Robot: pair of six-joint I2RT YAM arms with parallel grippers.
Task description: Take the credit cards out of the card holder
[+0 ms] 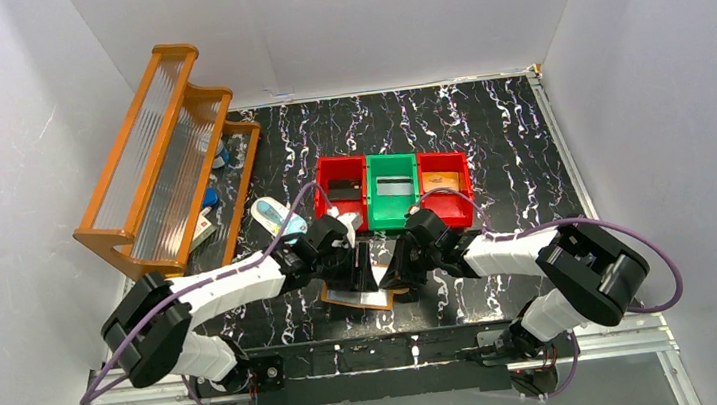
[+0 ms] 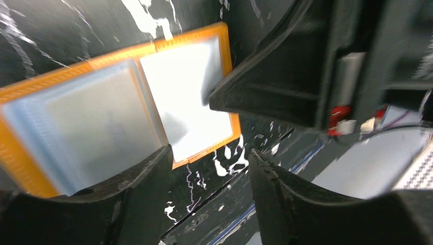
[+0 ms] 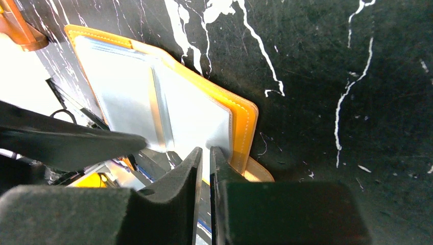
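Meeting low over the near part of the black, white-veined table (image 1: 529, 144), the two arms have their grippers almost tip to tip above the card holder (image 1: 357, 299), which lies spread open and flat just beyond the arm bases. The left gripper (image 2: 208, 159) stands partly open with nothing between its fingers; one finger overlaps the holder's near orange edge, the other is over bare table. The right gripper (image 3: 206, 151) is closed down to a thin slit, its tips at the edge of the holder's clear pocket. Whether a card's edge is nipped in that slit I cannot tell. From the left wrist, its dark tip touches the bright, glaring window. A pale blue-grey credit card (image 2: 87, 122) sits inside the neighbouring pocket, framed by the orange border. Farther back, three bins (image 1: 394, 209) stand side by side – red, green, red – each with something flat lying in it. Just left of them rests a pale blue-and-white oval item (image 1: 273, 215), and beyond that a wooden rack (image 1: 158, 153) with ribbed clear panels stands along the left wall.
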